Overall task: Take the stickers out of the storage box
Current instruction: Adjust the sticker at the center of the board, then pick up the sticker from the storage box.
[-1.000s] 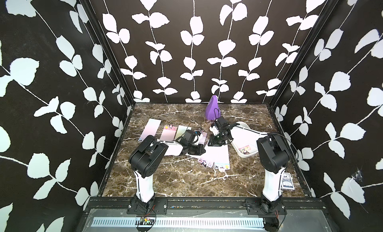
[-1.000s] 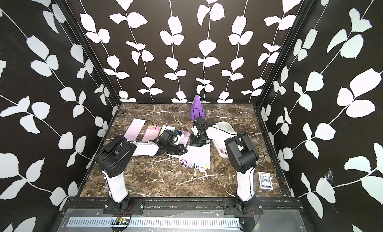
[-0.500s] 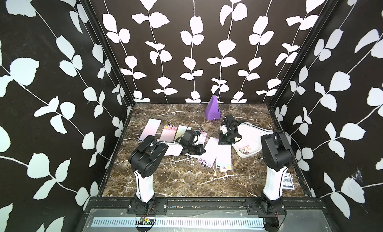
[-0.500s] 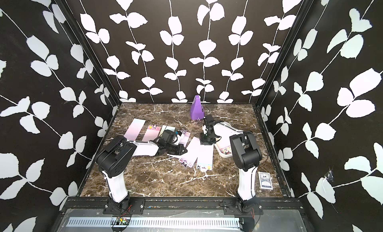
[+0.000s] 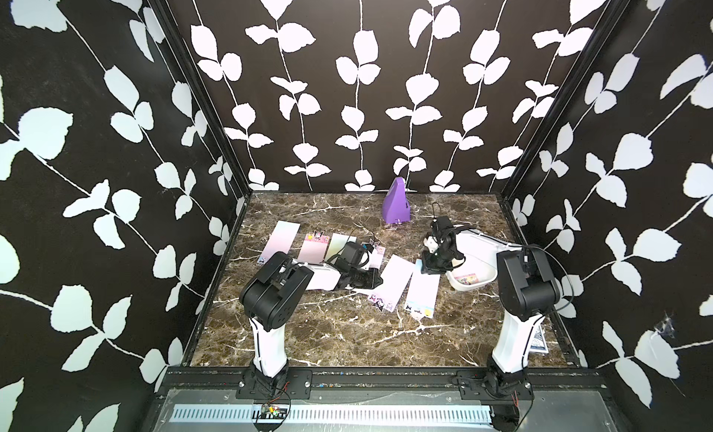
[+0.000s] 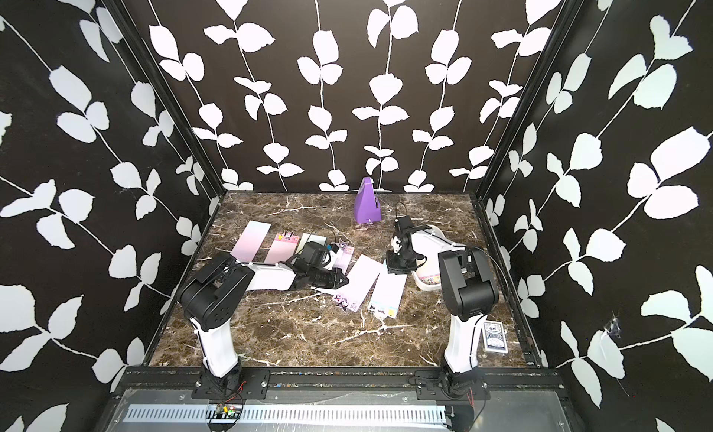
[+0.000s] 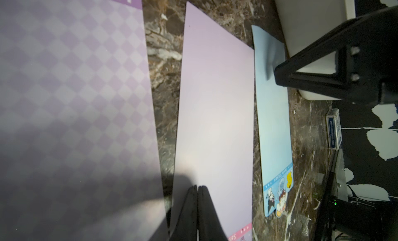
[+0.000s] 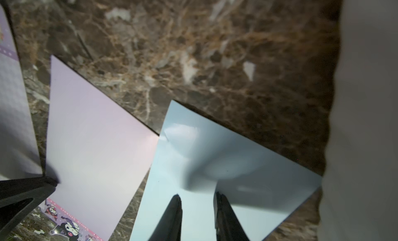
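Note:
Several stickers lie flat on the marble: a row at the left (image 5: 279, 241), a lilac one (image 5: 389, 283) and a pale blue one (image 5: 422, 295) in the middle. One more sticker (image 5: 467, 278) lies inside the white storage box (image 5: 487, 265) at the right. My left gripper (image 7: 197, 187) is shut, its tips low over the lilac sticker (image 7: 215, 100). My right gripper (image 8: 197, 194) stands open just above the far end of the pale blue sticker (image 8: 226, 156), close to the box wall (image 8: 366, 100), with nothing between its fingers.
A purple pyramid-shaped object (image 5: 395, 202) stands at the back centre. A blue playing-card pack (image 6: 494, 335) lies near the front right corner, behind the right arm's base. Patterned walls close in three sides.
My right gripper has moved right, ending by the box. The pale blue sticker now lies apart from the lilac one. The left arm has stayed put.

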